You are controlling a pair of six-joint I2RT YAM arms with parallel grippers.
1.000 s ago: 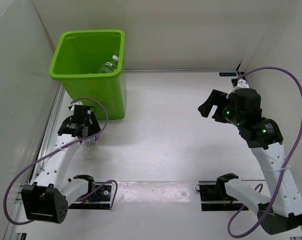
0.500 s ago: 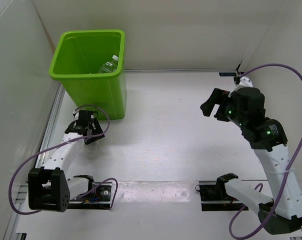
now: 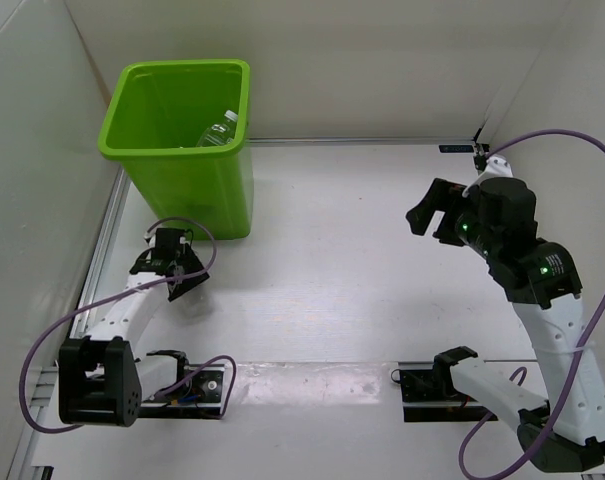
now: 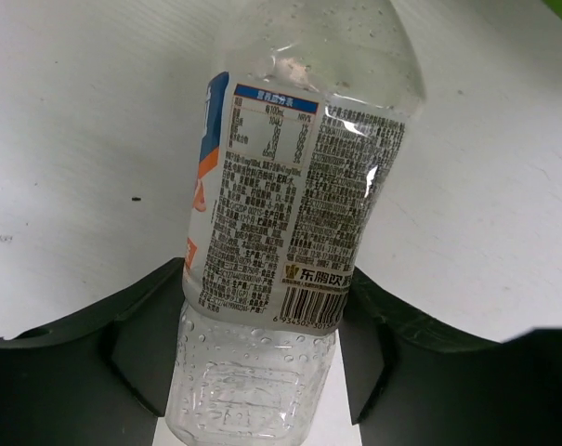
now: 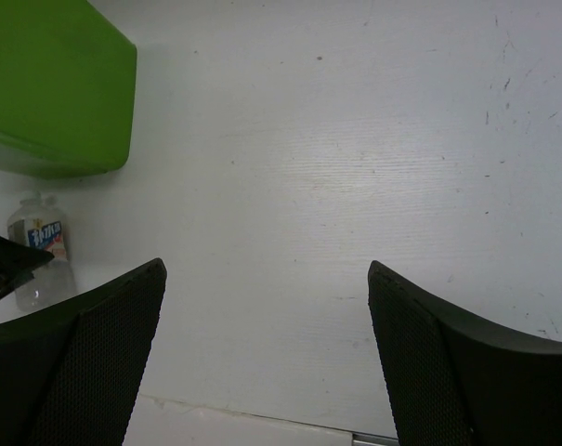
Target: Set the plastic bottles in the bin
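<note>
Left tool: clamped on the blue-labelled bottle, fingers pressed to both sides of its lower body. I read the bottle as lying on its side on the tabletop, its long axis running up between them. The bin stands just beyond this tool, with its rim higher than the grip, so I must lift first. Right tool: fingers wide apart, empty, well apart across the tabletop. The left arm is nearer.
</note>
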